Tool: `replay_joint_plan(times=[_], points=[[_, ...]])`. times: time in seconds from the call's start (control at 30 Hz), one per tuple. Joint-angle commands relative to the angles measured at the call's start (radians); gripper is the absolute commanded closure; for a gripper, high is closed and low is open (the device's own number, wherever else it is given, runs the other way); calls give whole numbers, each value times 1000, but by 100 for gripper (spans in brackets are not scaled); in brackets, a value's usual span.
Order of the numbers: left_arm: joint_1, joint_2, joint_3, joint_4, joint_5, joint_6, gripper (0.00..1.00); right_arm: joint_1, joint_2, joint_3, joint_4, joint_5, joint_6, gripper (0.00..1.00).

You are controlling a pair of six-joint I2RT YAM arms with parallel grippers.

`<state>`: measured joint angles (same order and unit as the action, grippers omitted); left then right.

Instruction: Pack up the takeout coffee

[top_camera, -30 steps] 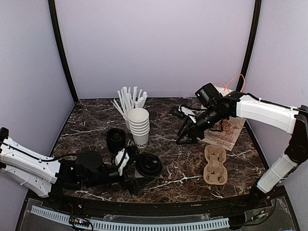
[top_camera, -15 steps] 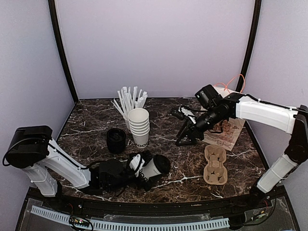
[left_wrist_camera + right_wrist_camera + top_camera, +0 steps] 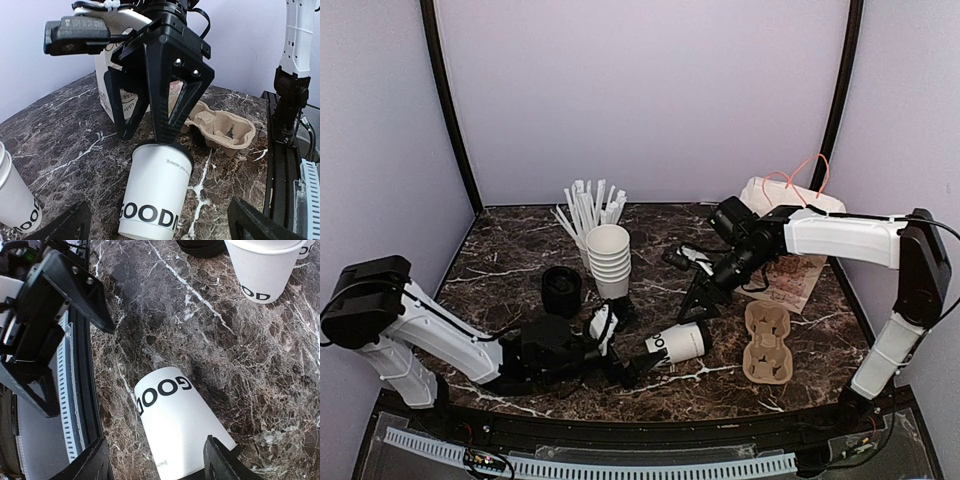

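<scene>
- The white paper takeout cup [image 3: 678,344], with black lettering and a black plastic lid, lies on its side on the dark marbled table [image 3: 520,270]. Its lid end points towards the brown pulp cup carrier [image 3: 767,343].
- The left gripper [image 3: 625,348] has its jaws spread wide and empty, at the cup's base end.
- The right gripper [image 3: 145,136] has its jaws apart and points down at the lid end.

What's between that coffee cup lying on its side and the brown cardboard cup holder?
Nothing. In the top view, only a bare stretch of the marble table separates the coffee cup from the cardboard cup holder.
</scene>
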<state>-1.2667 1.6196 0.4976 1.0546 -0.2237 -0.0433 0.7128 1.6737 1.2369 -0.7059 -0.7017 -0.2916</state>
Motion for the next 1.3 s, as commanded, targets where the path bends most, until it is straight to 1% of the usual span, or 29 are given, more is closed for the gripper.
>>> replay_joint_plan(times=[0.0, 0.03, 0.13, 0.2, 0.27, 0.33, 0.4, 0.43, 0.47, 0.53, 0.73, 0.8, 0.9, 1.03, 1.13, 1.17, 1.27], points=[[1, -167, 68, -384, 52, -31, 1, 6, -23, 25, -27, 66, -53, 32], [2, -204, 66, -447, 60, -22, 1, 5, -29, 23, -34, 85, -59, 32], [5, -249, 80, -559, 73, 2, 1, -9, -49, 15, -42, 110, -61, 32], [19, -240, 125, -643, 101, 22, 1, -33, -66, 8, -35, 109, -51, 32], [38, -197, 201, -720, 146, 35, 1, -63, -79, 10, -35, 110, -45, 32], [63, -124, 314, -822, 167, 35, 1, -105, -101, 15, -39, 107, -39, 33], [93, 5, 490, -990, 174, 25, 1, -133, -132, 10, -40, 108, -37, 33], [98, 37, 538, -1035, 181, 23, 1, -144, -147, 5, -40, 113, -37, 33], [101, 101, 615, -1108, 183, 21, 1, -154, -166, -1, -38, 117, -37, 32], [106, 186, 703, -1174, 187, 22, 1, -173, -197, -20, -30, 121, -34, 32], [123, 370, 865, -1279, 147, 8, 1, -216, -278, -84, 2, 122, -23, 32], [128, 407, 905, -1311, 121, 3, 1, -223, -294, -95, 7, 120, -22, 32], [130, 435, 938, -1340, 84, 8, 1, -229, -310, -105, 14, 120, -21, 32], [131, 452, 959, -1365, 77, 8, 1, -230, -311, -111, 18, 117, -21, 32], [132, 452, 964, -1378, 86, 0, 6, -231, -303, -115, 21, 113, -20, 32], [132, 444, 962, -1385, 86, -9, 9, -231, -301, -119, 25, 112, -17, 32], [132, 405, 915, -1353, 95, -19, 15, -231, -303, -122, 34, 115, -10, 32]])
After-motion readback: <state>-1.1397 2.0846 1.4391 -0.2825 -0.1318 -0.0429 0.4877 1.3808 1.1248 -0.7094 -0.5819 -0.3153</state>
